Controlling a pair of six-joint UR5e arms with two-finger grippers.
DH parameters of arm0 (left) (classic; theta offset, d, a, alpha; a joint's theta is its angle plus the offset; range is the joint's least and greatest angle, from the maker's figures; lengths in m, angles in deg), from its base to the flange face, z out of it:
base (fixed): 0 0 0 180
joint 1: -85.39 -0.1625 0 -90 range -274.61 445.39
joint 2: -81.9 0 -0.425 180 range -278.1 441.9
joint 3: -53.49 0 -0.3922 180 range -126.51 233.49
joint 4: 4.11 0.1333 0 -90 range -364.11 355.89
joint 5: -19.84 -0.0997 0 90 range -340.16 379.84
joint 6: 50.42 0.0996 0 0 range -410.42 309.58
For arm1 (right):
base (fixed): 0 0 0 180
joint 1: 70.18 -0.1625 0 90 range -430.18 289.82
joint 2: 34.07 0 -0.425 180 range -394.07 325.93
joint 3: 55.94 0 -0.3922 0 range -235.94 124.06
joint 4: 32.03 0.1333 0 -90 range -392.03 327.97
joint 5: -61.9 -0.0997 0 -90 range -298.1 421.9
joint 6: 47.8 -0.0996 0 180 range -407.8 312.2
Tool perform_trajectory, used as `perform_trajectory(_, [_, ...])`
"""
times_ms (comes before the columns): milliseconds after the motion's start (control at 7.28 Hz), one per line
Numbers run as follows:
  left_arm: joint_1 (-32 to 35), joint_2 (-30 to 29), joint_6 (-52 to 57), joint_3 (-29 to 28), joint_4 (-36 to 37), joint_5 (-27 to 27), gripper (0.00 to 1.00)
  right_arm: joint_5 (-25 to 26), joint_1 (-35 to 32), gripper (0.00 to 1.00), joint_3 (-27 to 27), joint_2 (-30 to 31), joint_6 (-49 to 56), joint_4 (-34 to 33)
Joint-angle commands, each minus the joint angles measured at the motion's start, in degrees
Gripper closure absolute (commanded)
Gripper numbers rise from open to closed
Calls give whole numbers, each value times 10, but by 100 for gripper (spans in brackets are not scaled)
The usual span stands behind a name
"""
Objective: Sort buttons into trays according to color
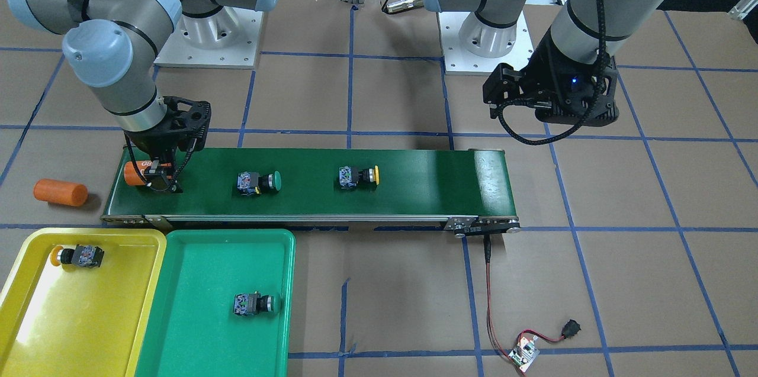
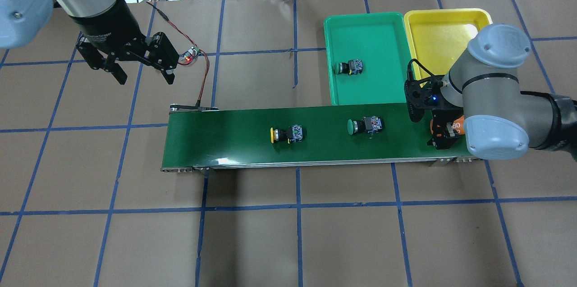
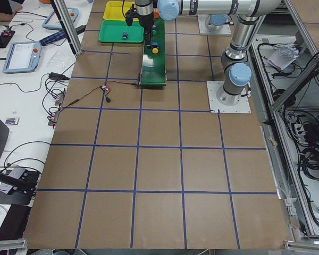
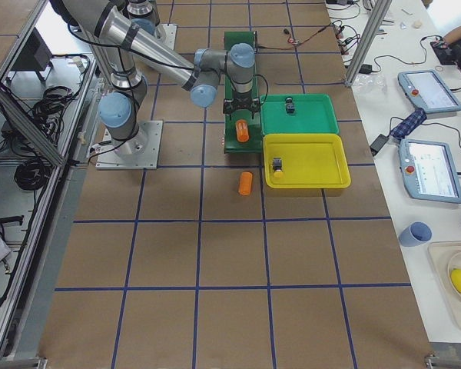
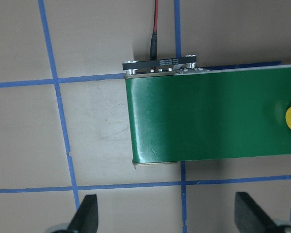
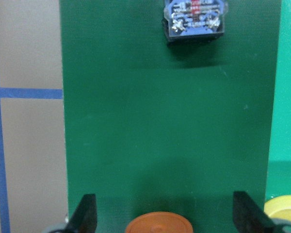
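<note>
On the conveyor belt [image 1: 414, 187] lie a green button [image 1: 259, 181] and a yellow button [image 1: 358, 177], both on their sides. Another green button [image 1: 254, 303] rests in the green tray [image 1: 207, 347]. A yellow button [image 1: 77, 255] rests in the yellow tray [image 1: 35, 329]. My right gripper [image 1: 159, 181] is low over the belt's tray end. It is open, and its fingers [image 6: 87, 216] straddle an orange cylinder [image 6: 157, 224] without touching it. My left gripper [image 2: 142, 75] hangs open and empty above the table beyond the belt's other end.
A second orange cylinder [image 1: 60, 192] lies on the table just past the belt's end, beside the yellow tray. A small circuit board [image 1: 524, 354] with red wires sits near the belt's far end. The trays stand side by side along the belt.
</note>
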Motion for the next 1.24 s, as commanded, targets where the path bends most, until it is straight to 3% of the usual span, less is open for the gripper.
perform_trajectory(0, [15,2,-1,0,0,-3,0,-1,0,0,0,-3,-1,0])
perform_trajectory(1098, [30,5,-23,1,1,3,0,-1,-5,0,-2,-11,-4,-1])
